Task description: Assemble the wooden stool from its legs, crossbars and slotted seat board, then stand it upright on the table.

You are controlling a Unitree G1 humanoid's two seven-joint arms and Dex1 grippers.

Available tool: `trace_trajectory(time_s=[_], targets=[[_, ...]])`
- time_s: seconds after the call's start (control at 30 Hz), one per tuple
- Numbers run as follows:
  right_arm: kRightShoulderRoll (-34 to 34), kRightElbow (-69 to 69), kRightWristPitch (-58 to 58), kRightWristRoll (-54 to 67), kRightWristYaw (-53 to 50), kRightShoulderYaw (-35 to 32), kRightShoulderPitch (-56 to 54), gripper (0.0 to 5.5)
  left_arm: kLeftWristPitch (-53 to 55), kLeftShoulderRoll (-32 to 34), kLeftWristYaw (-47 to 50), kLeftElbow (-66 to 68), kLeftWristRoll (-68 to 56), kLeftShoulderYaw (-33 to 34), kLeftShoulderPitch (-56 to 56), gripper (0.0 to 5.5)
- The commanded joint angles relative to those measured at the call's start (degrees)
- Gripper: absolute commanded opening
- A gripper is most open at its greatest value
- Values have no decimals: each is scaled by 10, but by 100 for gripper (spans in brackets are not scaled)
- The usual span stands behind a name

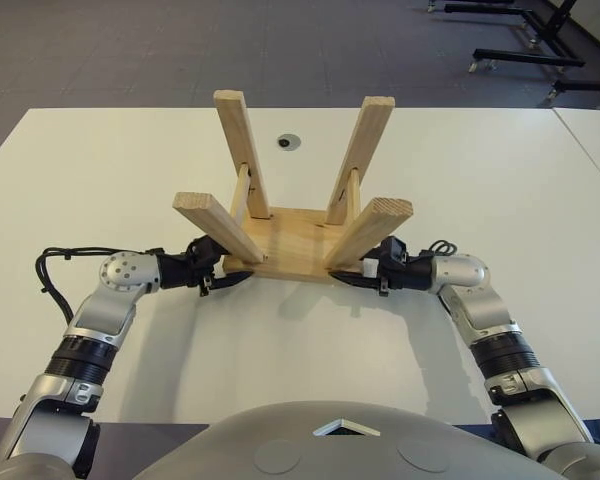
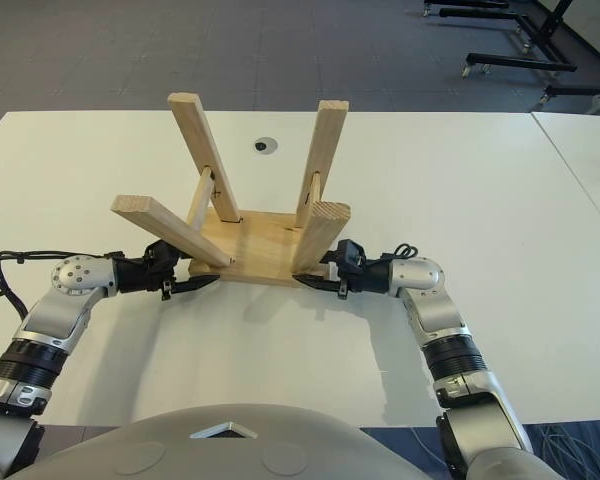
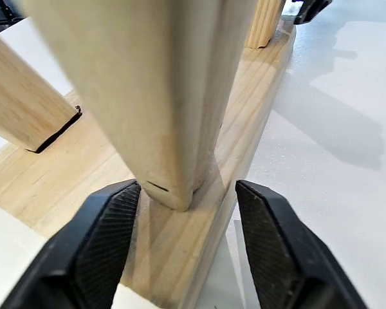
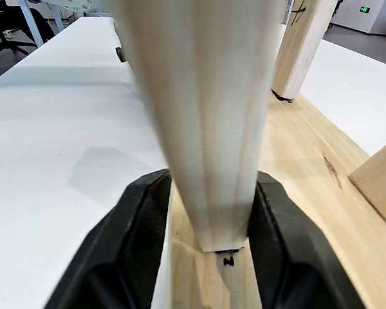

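Stool [image 1: 290,215] of pale grained wood lay upside down on smooth white table [image 1: 500,200], four square legs [image 1: 242,150] splayed upward. Left gripper [image 3: 186,193] straddled one leg base, ribbed fingers [image 3: 109,238] spread; right gripper [image 4: 212,187] apparently pinched another.

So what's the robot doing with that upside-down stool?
The stool lies upside down on the table, seat down and all four legs pointing up. The robot has a gripper at each near corner. The left gripper is open around the left leg where it meets the seat. The right gripper is shut on the right leg. The stool isn't standing upright yet.
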Motion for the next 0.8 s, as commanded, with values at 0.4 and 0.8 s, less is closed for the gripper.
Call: trace_trajectory(time_s=[0.4,0.8], targets=[[-3,-8,-5,-3,24,4,5,112,97,13,-60,-129,-85,22,28,141],[-8,-31,17,8,28,3,10,112,80,13,-71,-102,-75,20,41,127]])
